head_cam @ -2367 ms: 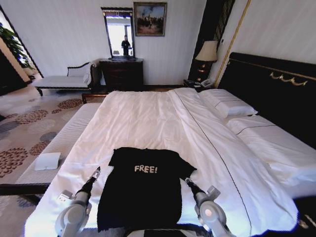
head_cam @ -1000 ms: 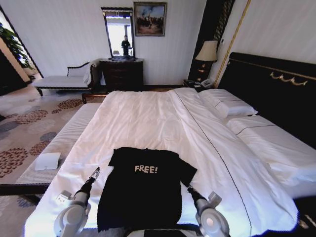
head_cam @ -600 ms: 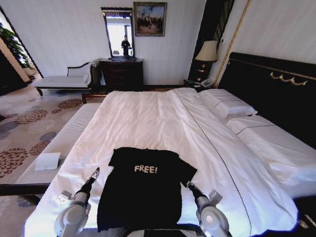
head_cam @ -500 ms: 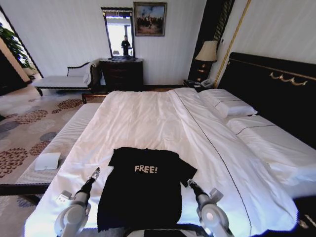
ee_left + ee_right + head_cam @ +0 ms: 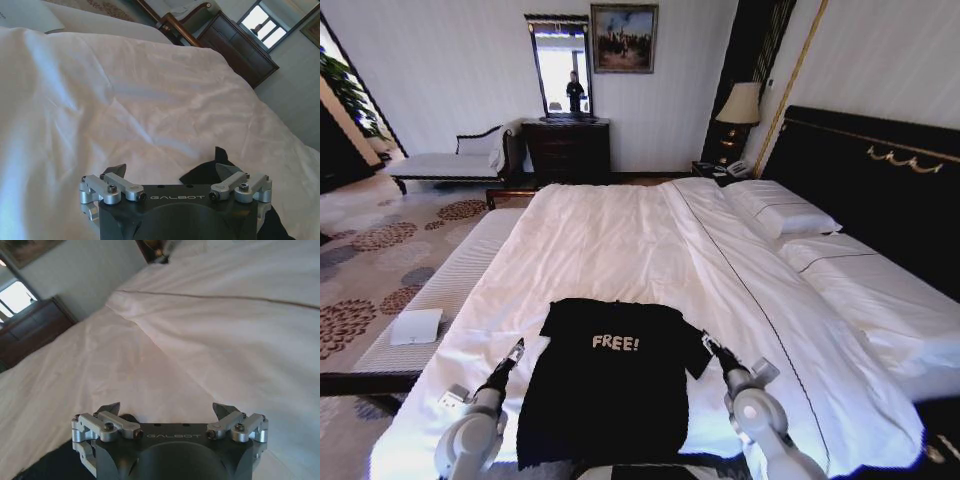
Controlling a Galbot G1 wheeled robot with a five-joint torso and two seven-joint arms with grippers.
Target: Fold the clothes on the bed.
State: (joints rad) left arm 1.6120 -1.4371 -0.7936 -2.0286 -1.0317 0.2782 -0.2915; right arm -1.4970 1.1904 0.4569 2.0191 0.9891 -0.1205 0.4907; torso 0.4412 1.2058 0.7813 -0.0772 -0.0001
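The right gripper (image 5: 708, 341) has its fingers (image 5: 109, 408) spread wide with nothing between them; in its wrist view the two tips stand far apart over white sheet, with a bit of black cloth just under one of them. It is at the outer edge of the shirt's right sleeve, lifted above the bed (image 5: 620, 240): it has just let go of that sleeve and is rising away from it.

The left gripper (image 5: 516, 349) is likewise fully open and holds nothing. Its tips (image 5: 114, 171) frame white duvet, with the dark sleeve edge showing near one tip. It hovers just beside the left sleeve, not on it, mirroring the right arm, so the two flank the garment for a two-handed fold.

The shirt (image 5: 610, 380) lies flat and face up near the foot of the bed, "FREE!" reading upright toward the robot, sleeves out to either side, hem toward the robot. It looks spread out and not yet folded, so I judge the task is at its start. The duvet under it is soft and creased, so a low pinch could catch bedding along with the sleeve.
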